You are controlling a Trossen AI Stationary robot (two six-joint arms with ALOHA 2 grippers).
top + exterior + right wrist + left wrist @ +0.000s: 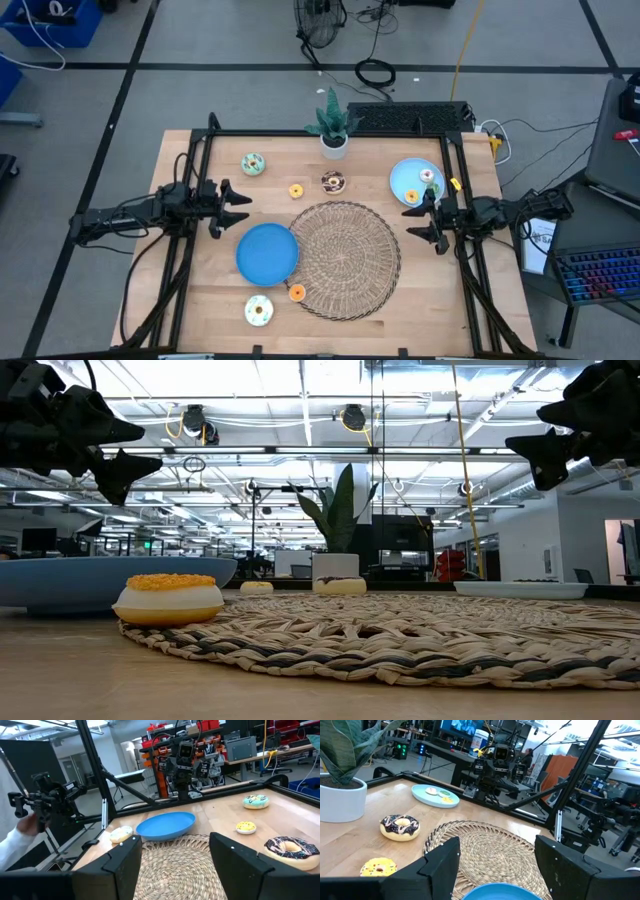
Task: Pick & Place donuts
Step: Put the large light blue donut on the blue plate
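Note:
Several small toy donuts lie flat on the wooden table: a mint one (253, 163), a yellow one (296, 190) and a brown-iced one (333, 181) at the far side, an orange one (297, 293) and a white one (259, 310) at the near side. Three more rest on the light blue plate (403, 172) at the far right. My left gripper (243, 209) hovers open at the table's left, pointing level toward the mat. My right gripper (410, 223) hovers open at the right, facing it. Neither has anything between its fingers.
A large woven wicker mat (345, 258) fills the table's middle, with a round blue plate (267, 253) beside its left edge. A potted plant (333, 128) stands at the far edge. A black frame runs around the table. A person's sleeve (17, 840) shows beyond the table.

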